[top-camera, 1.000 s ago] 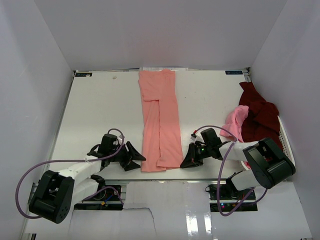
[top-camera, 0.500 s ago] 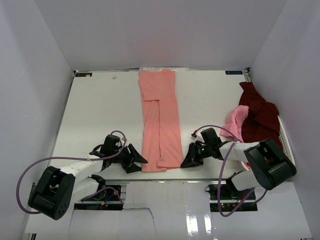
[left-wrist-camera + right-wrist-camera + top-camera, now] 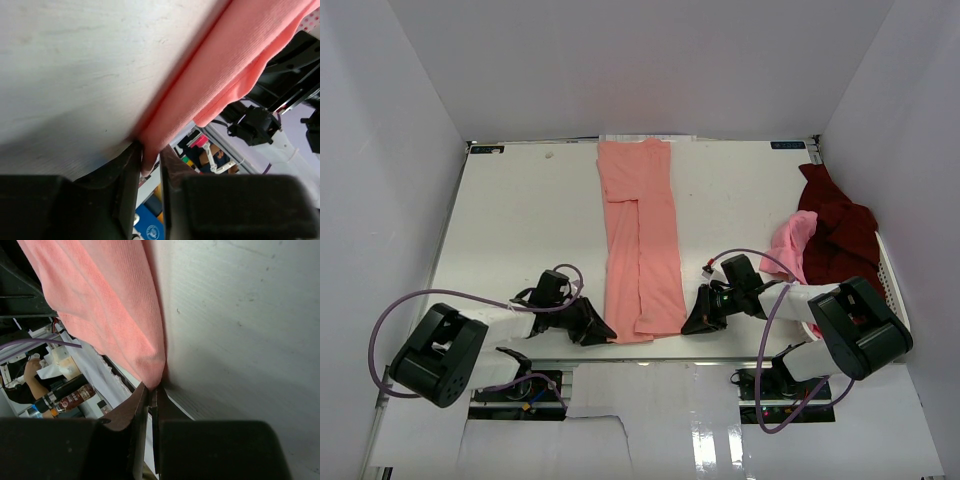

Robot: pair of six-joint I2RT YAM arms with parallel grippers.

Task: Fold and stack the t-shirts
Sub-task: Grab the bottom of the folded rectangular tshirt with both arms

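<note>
The shirt point(image 3: 640, 240) lay lengthwise on the table point(image 3: 520, 220), its near corners pinched in the left gripper point(image 3: 605, 334) and right gripper point(image 3: 689, 325) by mere slivers, so either could slip free on lifting.

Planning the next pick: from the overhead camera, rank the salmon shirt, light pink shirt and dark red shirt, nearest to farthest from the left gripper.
1. The salmon shirt, middle, its near corner at the left gripper.
2. The light pink shirt, right side.
3. The dark red shirt, far right.
</note>
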